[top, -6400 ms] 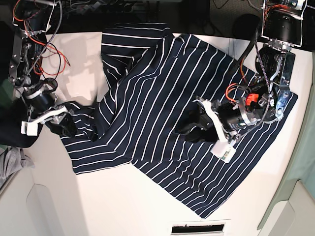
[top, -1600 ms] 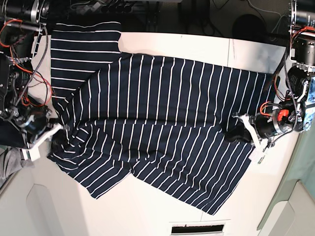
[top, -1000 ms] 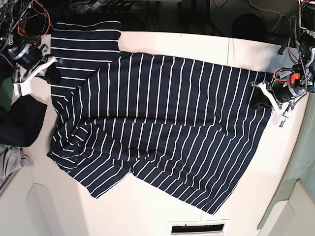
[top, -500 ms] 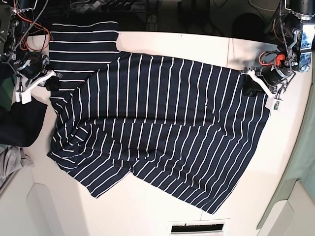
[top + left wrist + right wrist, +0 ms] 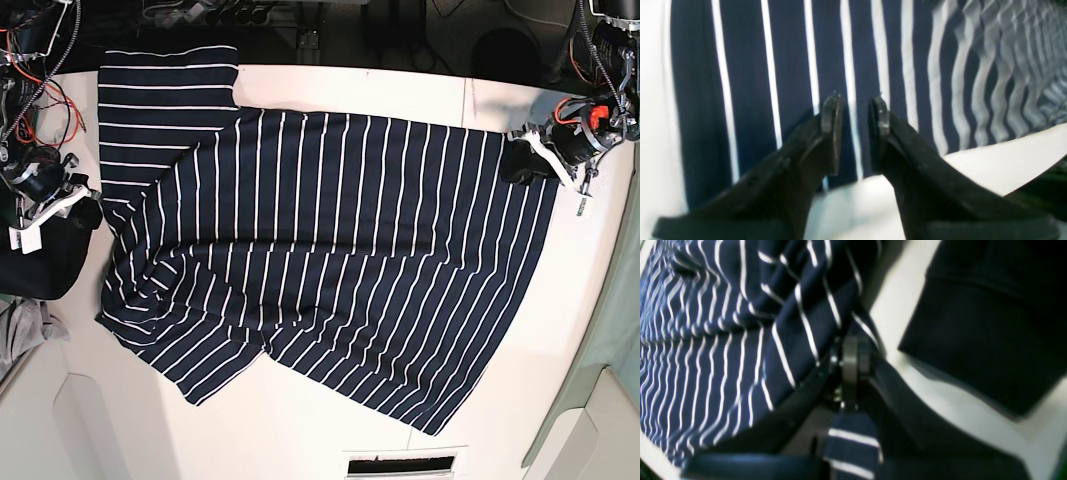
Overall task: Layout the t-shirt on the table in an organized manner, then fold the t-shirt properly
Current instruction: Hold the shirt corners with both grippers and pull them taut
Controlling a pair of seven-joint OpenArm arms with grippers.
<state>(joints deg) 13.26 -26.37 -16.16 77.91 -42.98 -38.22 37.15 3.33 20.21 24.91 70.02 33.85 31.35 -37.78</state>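
Your right gripper (image 5: pixel 853 373), half hidden, hangs shut and empty near the t-shirt (image 5: pixel 330 250) beside a plain dark cloth (image 5: pixel 990 326); your left gripper (image 5: pixel 853 133) hangs parted.

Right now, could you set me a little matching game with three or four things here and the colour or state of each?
Things:
1. t-shirt
2. table
3. left fingers
4. right fingers

States:
a. plain white
b. shut, nothing between them
c. navy with white stripes, spread out
d. parted, nothing between them

Pairs: 1-c, 2-a, 3-d, 4-b
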